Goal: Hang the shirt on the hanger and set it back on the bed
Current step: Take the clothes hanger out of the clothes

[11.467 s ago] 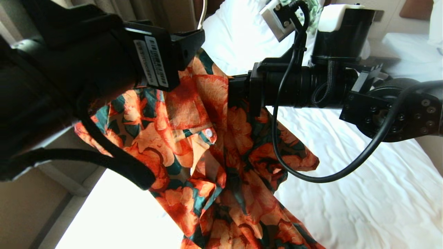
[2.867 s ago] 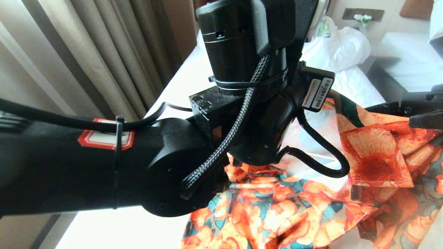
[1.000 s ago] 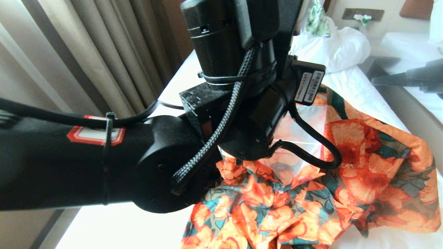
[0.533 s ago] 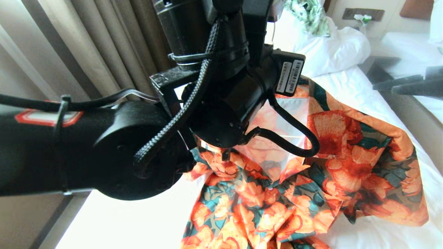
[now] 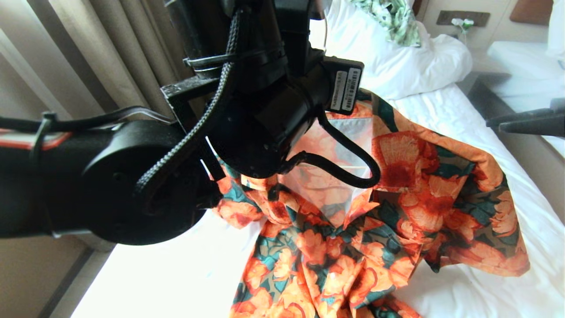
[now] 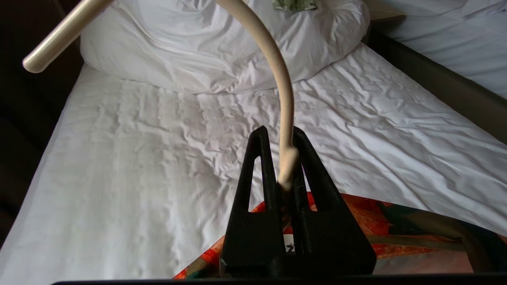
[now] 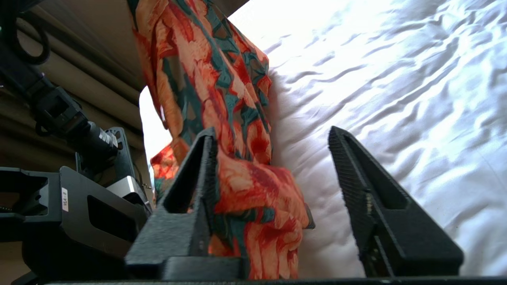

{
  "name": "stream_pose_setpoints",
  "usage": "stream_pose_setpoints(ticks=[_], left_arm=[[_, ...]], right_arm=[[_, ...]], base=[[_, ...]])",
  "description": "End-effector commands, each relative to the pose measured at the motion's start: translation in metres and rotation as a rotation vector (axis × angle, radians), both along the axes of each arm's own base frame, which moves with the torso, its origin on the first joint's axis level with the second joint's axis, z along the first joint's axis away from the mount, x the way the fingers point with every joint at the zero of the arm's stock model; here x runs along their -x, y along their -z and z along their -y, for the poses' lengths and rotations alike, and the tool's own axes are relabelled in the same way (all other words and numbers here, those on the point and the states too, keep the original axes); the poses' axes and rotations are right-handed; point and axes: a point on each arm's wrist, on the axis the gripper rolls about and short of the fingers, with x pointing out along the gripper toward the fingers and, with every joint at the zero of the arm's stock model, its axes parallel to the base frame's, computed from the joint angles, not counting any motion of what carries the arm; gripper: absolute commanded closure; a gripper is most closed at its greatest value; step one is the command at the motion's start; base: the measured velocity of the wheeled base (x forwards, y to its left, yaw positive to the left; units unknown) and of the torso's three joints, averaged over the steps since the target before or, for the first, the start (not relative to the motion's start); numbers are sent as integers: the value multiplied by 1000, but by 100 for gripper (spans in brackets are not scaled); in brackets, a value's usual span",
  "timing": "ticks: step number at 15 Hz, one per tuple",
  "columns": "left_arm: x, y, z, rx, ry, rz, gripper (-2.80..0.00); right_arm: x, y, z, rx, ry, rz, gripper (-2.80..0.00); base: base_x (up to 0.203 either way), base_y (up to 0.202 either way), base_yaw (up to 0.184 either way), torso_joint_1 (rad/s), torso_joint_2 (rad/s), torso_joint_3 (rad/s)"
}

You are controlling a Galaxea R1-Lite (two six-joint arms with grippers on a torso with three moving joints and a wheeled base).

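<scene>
The orange-flowered shirt (image 5: 397,207) hangs on the cream hanger (image 6: 282,91) over the bed (image 5: 454,115), its lower part crumpled on the sheet. My left gripper (image 6: 280,136) is shut on the hanger's neck just below the hook, with the shirt's collar (image 6: 400,223) under it. In the head view the left arm (image 5: 145,176) hides that grip. My right gripper (image 5: 491,123) sits to the right of the shirt, fingers open. In the right wrist view shirt cloth (image 7: 245,186) shows beside one finger of the right gripper (image 7: 271,136), with a wide gap to the other.
A bunched white duvet and pillow (image 5: 419,57) lie at the head of the bed with a green-and-white garment (image 5: 393,17) on top. Curtains (image 5: 88,66) hang along the left. A second white bed (image 5: 521,62) stands beyond a dark gap on the right.
My right gripper let go of the shirt's right shoulder and drew off to the right; that side now hangs free. The left arm has swung left with hanger and shirt.
</scene>
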Motion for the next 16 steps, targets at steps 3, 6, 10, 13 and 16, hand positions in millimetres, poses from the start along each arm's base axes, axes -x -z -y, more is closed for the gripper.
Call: stream_pose_setpoints(ticks=[3,6,10,13,16], left_arm=[[-5,-1,-6,3,-33,-1,0],[-1,-3,-10,6,-34,2,0],[-1,-6,-11,12,-34,6,0],[1,-10,-14,0,-29,0,0],[3,-19,-16,-7,-27,-4,0]], right_arm=[[5,0,0,-2,-1,6,0],[10,-4,3,1,15,19,0],[15,-8,4,5,28,30,0],[16,-8,2,5,22,26,0],[20,-8,2,6,23,29,0]], base=[[0,0,0,0,0,0],[0,0,0,24,-132,-97],[0,0,0,100,-440,-325],[0,0,0,153,-502,-356],[0,0,0,185,-530,-363]])
